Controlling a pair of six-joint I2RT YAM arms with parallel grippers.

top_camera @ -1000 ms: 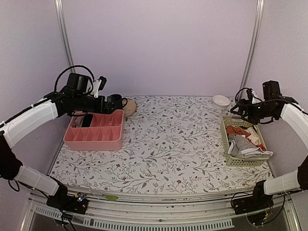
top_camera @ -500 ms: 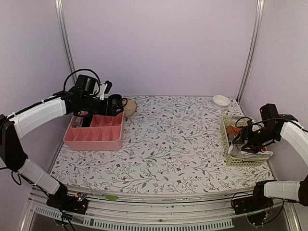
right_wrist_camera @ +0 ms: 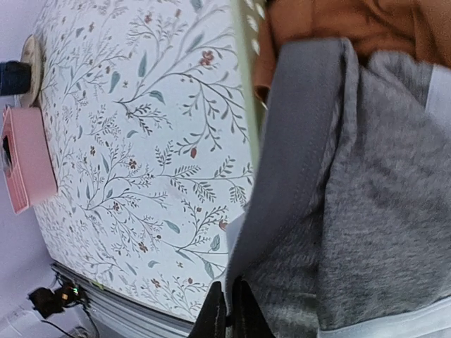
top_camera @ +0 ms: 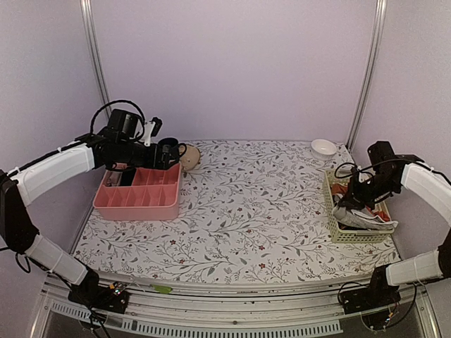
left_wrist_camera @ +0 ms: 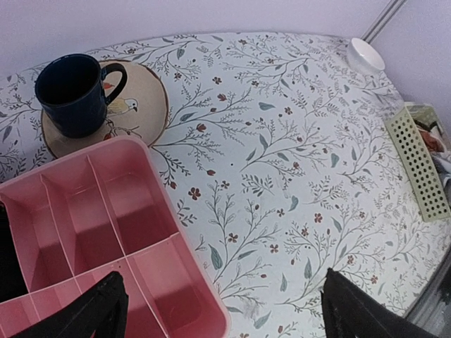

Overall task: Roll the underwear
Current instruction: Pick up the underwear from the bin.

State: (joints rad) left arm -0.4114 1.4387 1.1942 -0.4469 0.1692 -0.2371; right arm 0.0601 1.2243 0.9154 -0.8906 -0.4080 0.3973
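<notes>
The underwear is in the pale green basket at the right edge of the surface, lying against the orange-red garments packed in with it. The right hand is pressed together on a thin fold of grey cloth just below the darker waistband, and the cloth is drawn taut from that pinch up across the basket's wall.

The step in hand is judged to be the lifting of the garment out of the basket. It is best done with a slow rise straight up, so that the soft cloth is peeled clear of the wall and not dragged over it, since the light basket could be tipped or pulled along. The orange-red pieces should be watched, as they may be carried up by friction. Once clear, the garment should be taken toward the open middle of the surface and laid flat, with the waistband spread.

The left hand is spread wide and holds nothing above the pink divided tray near the far left corner. It could be brought over to hold down one edge.
</notes>
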